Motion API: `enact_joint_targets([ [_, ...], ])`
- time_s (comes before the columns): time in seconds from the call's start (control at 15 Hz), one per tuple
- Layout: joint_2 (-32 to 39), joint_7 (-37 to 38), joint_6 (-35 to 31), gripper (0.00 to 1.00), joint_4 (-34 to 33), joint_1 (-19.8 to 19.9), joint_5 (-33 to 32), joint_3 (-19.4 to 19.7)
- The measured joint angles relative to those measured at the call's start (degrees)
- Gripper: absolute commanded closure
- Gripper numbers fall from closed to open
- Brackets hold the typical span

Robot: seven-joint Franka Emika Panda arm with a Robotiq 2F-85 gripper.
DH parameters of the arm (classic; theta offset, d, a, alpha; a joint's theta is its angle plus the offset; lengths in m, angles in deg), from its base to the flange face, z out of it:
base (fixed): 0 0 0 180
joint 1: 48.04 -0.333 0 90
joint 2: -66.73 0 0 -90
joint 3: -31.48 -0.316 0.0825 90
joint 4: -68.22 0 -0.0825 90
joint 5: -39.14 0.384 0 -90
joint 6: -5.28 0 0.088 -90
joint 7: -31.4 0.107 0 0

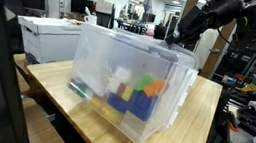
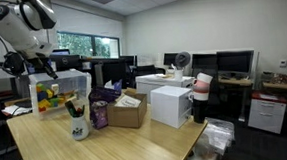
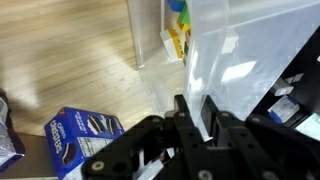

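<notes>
A clear plastic bin (image 1: pixel 127 77) stands on the wooden table (image 1: pixel 195 132), with coloured blocks (image 1: pixel 135 93) in yellow, green, blue and white inside. My gripper (image 1: pixel 184 34) comes down from above onto the bin's far rim. In the wrist view my gripper (image 3: pixel 197 112) has its two black fingers (image 3: pixel 183 112) close together, one on each side of the bin's thin clear wall (image 3: pixel 235 50), shut on it. Yellow and green blocks (image 3: pixel 177 30) show through the plastic. In an exterior view the arm (image 2: pixel 25 27) reaches down to the bin (image 2: pixel 62 90) at the table's far end.
A blue cookie box (image 3: pixel 85 135) lies on the table near the gripper. An open cardboard box (image 2: pixel 127 111), a purple bag (image 2: pixel 99 115), a cup (image 2: pixel 79 129) and a white box (image 2: pixel 170 103) stand further along. A white chest (image 1: pixel 47 35) stands behind.
</notes>
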Motion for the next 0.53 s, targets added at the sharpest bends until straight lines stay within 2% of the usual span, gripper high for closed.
enact_joint_targets([
  [0.2,-3.3,0.0,0.0,0.93,1.1,-0.6,0.0,4.3],
  [0.53,-5.4,0.0,0.0,0.93,1.6,-0.7,0.0,8.0],
])
